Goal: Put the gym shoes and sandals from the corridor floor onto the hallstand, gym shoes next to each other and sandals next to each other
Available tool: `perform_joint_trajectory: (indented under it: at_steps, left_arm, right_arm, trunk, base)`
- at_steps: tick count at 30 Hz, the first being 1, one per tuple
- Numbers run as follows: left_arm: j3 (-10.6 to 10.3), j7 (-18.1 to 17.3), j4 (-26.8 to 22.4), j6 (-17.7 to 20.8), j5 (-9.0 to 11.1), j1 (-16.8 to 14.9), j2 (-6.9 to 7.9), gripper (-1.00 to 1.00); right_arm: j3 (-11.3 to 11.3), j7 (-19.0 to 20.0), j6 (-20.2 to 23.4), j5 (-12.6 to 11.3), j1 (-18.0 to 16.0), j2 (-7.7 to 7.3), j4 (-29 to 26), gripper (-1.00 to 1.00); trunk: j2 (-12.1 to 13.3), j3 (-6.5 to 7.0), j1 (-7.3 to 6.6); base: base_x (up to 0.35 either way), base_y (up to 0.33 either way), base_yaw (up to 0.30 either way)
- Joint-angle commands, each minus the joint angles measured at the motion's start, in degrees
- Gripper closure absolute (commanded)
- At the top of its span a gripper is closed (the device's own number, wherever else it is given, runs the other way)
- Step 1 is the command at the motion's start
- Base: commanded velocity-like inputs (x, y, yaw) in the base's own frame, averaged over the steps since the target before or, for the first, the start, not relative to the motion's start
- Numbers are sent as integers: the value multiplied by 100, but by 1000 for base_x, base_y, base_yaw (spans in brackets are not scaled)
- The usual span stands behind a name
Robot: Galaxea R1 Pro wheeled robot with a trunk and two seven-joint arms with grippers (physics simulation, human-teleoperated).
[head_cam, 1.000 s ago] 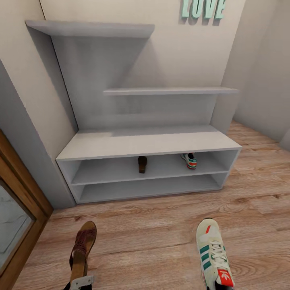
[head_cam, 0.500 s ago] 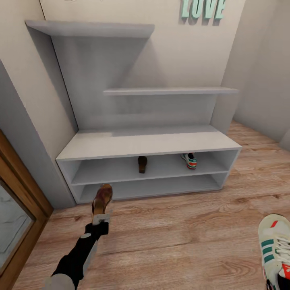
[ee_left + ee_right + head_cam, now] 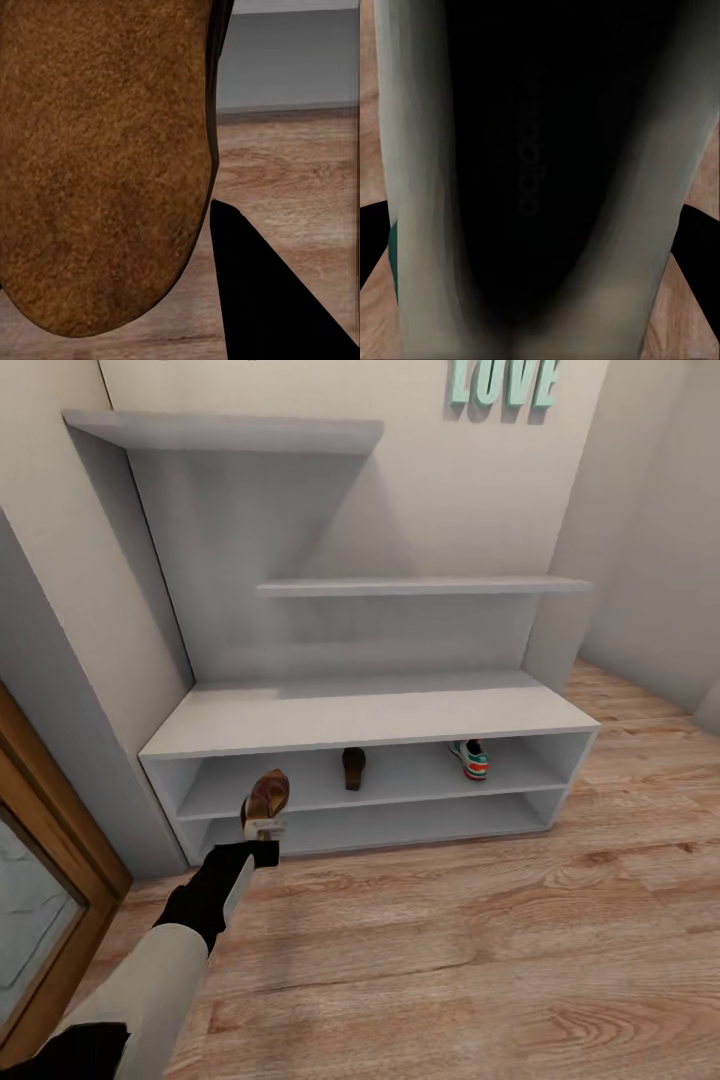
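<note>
A: At the near left of the head view, what is your left arm doing?

B: It reaches forward over the wood floor. Your left gripper has its jaws clamped on the heel end of a brown sandal, toe up, right in front of the shoe rack at its left end. In the left wrist view the tan insole sits close against the lens, one dark finger beside it.

A: And your right gripper?

B: The right wrist view looks straight into a cream sneaker, dark inside, with dark fingers at both edges. You have it pinched between them.

A: Farther back?

B: On the rack's upper slot, the other sandal stands mid-shelf and the other sneaker sits to its right, well apart. Teal letters hang on the wall above.
</note>
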Motion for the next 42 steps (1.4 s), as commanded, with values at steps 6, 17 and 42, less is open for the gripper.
perform_joint_trajectory:
  at_steps: [6,17,42]
  left_arm:
    - [26,-12,207,330,-45,-310,-5,100]
    - [20,6,162,431,-58,-240,23,100]
    - [17,-8,155,430,-26,-239,33,100]
  right_arm:
    - [-351,3,567,-116,5,-12,-268,100]
    - [-362,17,628,-121,5,58,-353,100]
    - [-353,22,629,-94,5,123,-337,100]
  trunk:
    - [-2,-5,0]
    - [-2,-5,0]
    - [-844,-506,461]
  base:
    - [0,0,0]
    - [0,0,0]
    - [0,0,0]
